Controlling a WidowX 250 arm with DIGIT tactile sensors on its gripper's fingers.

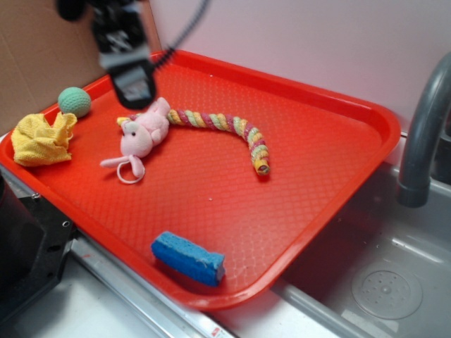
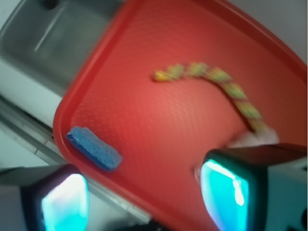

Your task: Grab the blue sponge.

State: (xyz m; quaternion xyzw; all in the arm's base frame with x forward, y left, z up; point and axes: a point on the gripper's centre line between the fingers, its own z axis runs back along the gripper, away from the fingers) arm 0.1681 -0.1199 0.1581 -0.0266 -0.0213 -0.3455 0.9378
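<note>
Blue sponge (image 1: 188, 258) — we find it lying flat at the near edge of the red tray (image 1: 338, 113), just inside the rim, its long axis running roughly along that rim. We place the claw (image 1: 134, 88) well apart from it, raised over the tray's far left, above the pink plush toy (image 1: 142, 134). In the wrist view its fingers (image 2: 65, 202) stand wide and hold nothing — the sponge lies ahead, toward the left finger.

The wrist view was motion-blurred. There the plush (image 2: 252, 138) at lower right hid mostly behind a finger (image 2: 226, 192), and the frame's bottom cut the pincer (image 2: 144, 197). The exterior view's top edge cropped the arm (image 1: 116, 28).
</note>
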